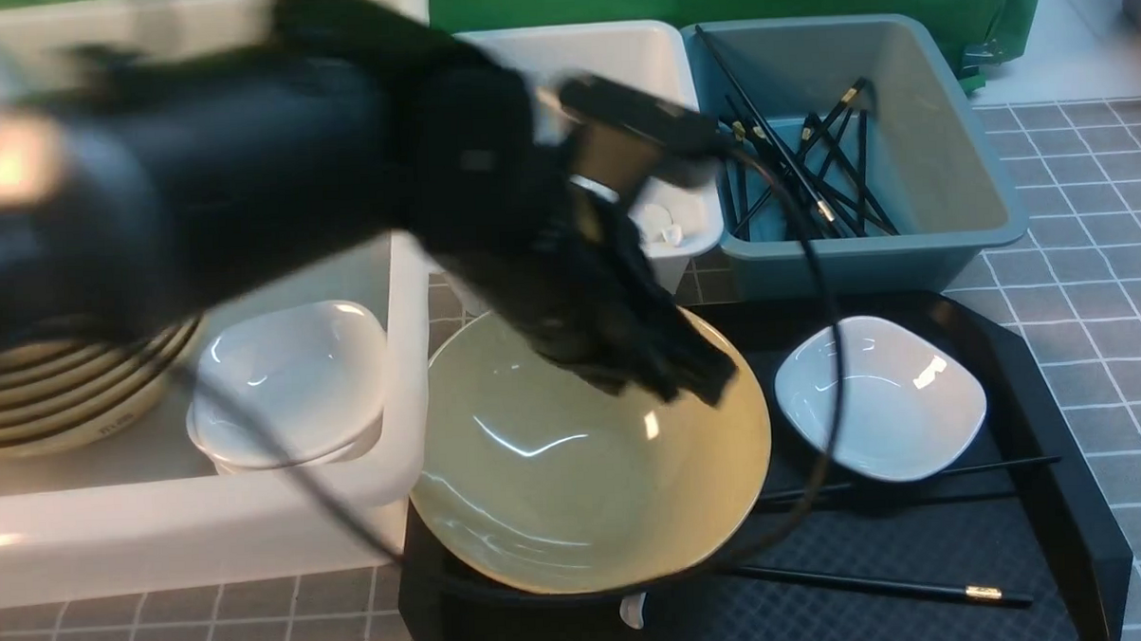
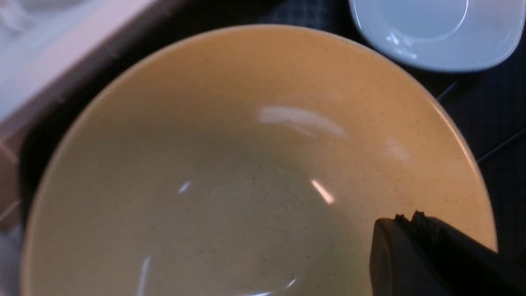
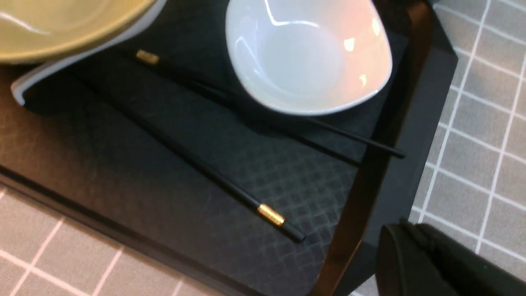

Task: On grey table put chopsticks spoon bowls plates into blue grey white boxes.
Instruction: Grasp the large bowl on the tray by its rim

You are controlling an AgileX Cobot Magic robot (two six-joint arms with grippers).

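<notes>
Front view: left fingers [image 1: 672, 360] blurred, over far rim of tan bowl [image 1: 576, 472]; open or closed could not be told. Bowl sat on black tray [image 1: 1061, 493], left rim near white tub [image 1: 397, 383] wall, plate [image 1: 882, 395] just beside right rim. Right fingers [image 3: 431, 263] hung off tray corner over table [image 3: 485, 107]; they were shut.

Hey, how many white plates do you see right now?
2: one plate on the black tray, right of the tan bowl; another plate in the big white tub. More may lie hidden under it.

A glossy tan bowl [image 1: 585, 462] and white plate [image 1: 882, 395] (both upright) lie beside two chopsticks [image 1: 874, 587].
</notes>
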